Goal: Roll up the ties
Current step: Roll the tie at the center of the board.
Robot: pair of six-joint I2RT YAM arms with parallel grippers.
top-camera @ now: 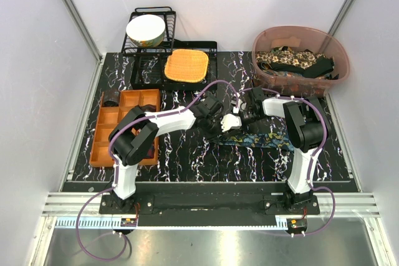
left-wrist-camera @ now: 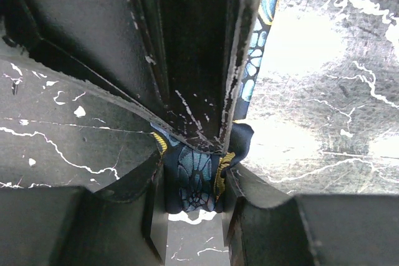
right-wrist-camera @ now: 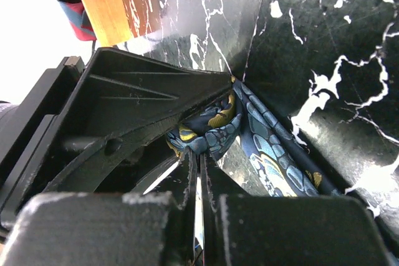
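A dark blue tie (top-camera: 268,139) with teal and yellow print lies across the middle of the table, running right from where the two arms meet. My left gripper (left-wrist-camera: 193,186) is shut on the tie's rolled-up end (left-wrist-camera: 198,175), which bulges between its fingers. My right gripper (right-wrist-camera: 199,157) is shut, and its tips press against that same roll (right-wrist-camera: 212,130); whether any cloth is pinched does not show. The flat part of the tie (right-wrist-camera: 274,160) trails away to the right. In the top view the left gripper (top-camera: 225,123) and right gripper (top-camera: 240,118) face each other closely.
A pink bin (top-camera: 262,45) at the back right holds several more ties (top-camera: 293,60). An orange compartment tray (top-camera: 103,135) lies at the left. A black dish rack (top-camera: 140,60) at the back carries a bowl (top-camera: 146,29) and an orange woven mat (top-camera: 186,65).
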